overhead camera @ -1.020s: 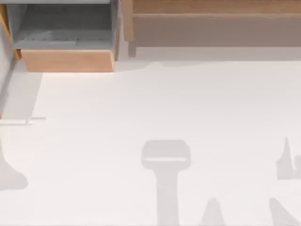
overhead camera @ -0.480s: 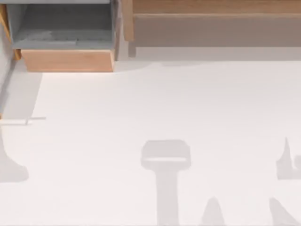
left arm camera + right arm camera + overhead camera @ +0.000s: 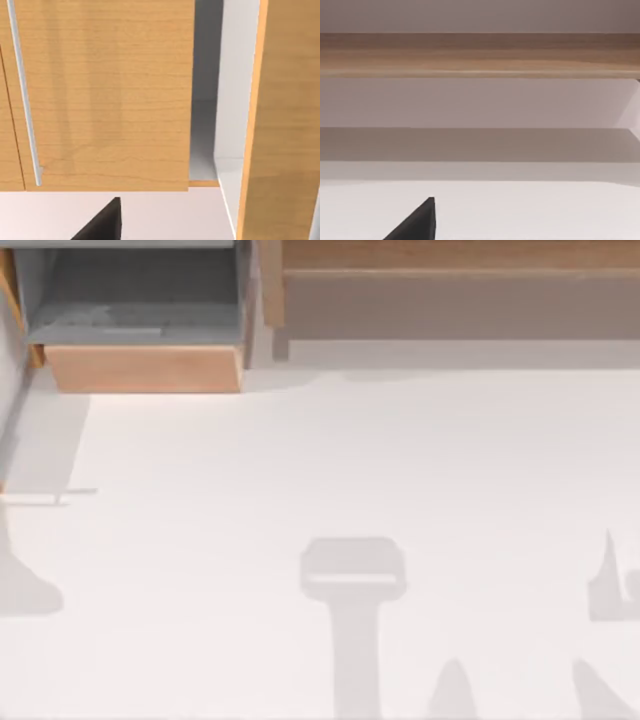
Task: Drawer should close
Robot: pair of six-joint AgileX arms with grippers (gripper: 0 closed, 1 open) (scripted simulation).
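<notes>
The bare white floor (image 3: 330, 470) fills the top view's lower part. Beyond it, at the frame's upper left, the drawer (image 3: 143, 368) stands pulled out, grey floor exposed. The long cabinet (image 3: 450, 280) spans the upper right.

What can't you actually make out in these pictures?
- Top view: the drawer stands pulled out; its back is cut off by the picture's top edge.
- Left wrist view: the left gripper is one dark tip at the edge; open or shut is unclear.
- Right wrist view: the right gripper likewise.
</notes>
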